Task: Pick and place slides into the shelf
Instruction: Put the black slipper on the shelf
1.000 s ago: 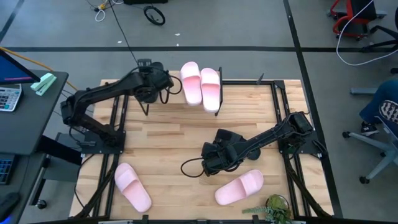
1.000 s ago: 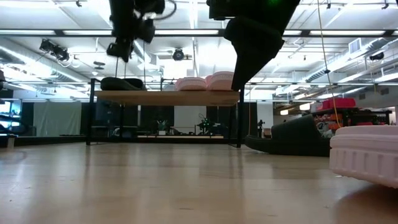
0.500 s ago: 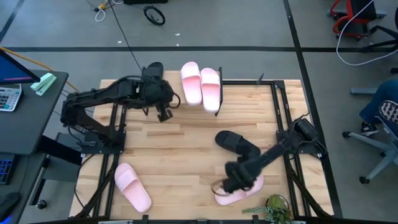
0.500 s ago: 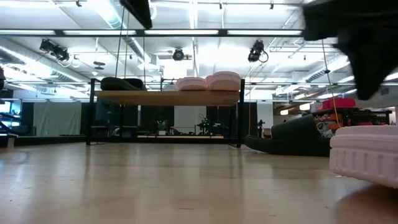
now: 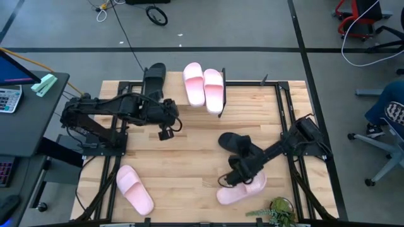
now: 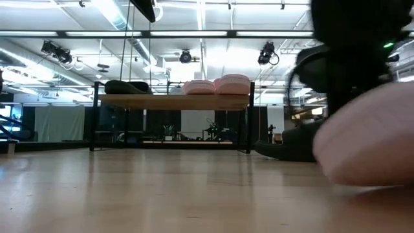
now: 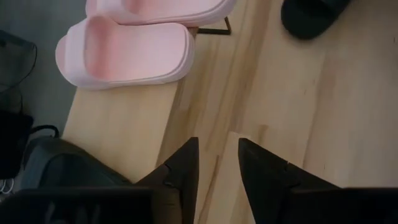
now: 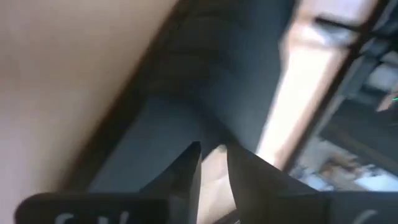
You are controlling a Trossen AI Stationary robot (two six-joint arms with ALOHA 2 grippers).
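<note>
Tabletop (image 5: 189, 157): right end effector (image 5: 235, 179) opening at black slide (image 5: 243, 191); left end effector (image 7: 217, 165) narrowly spread.

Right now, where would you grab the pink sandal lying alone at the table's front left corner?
Probably the wide strap of the pink sandal, from straight above. It lies flat, sole down, with open tabletop around it, and the strap arches above the footbed, offering an edge to pinch.

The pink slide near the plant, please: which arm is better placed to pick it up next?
The right: its tool is already near that pink slide, while the left tool hangs far across the table near the shelf.
</note>
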